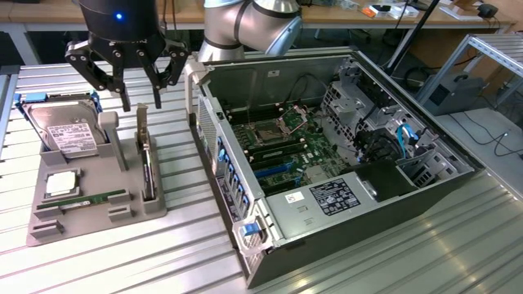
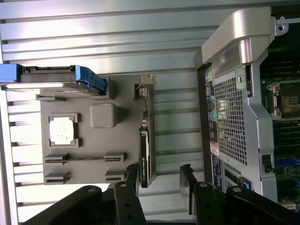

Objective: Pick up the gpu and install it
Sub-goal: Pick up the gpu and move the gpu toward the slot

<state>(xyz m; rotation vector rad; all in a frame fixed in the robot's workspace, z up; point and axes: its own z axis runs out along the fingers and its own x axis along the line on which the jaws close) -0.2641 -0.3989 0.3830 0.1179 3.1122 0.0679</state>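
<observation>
The gpu (image 1: 146, 160) stands on edge in a slot at the exterior view's right side of the grey holder tray (image 1: 98, 208), its silver bracket end pointing up and away. In the wrist view the gpu (image 2: 146, 140) appears as a thin strip, black at one end. My gripper (image 1: 139, 107) hangs open well above the card, fingers (image 1: 124, 98) apart and empty. In the wrist view the gripper (image 2: 159, 180) fingertips straddle the card's black end with a gap either side. The open computer case (image 1: 327, 153) lies to the exterior view's right of the tray.
The tray also carries a silver hard drive (image 1: 67, 133) in blue rails, a CPU chip (image 1: 61, 184) and a green memory stick (image 1: 90, 199). The case wall (image 2: 234, 108) rises close beside the tray. Everything sits on a ribbed metal table (image 1: 122, 263).
</observation>
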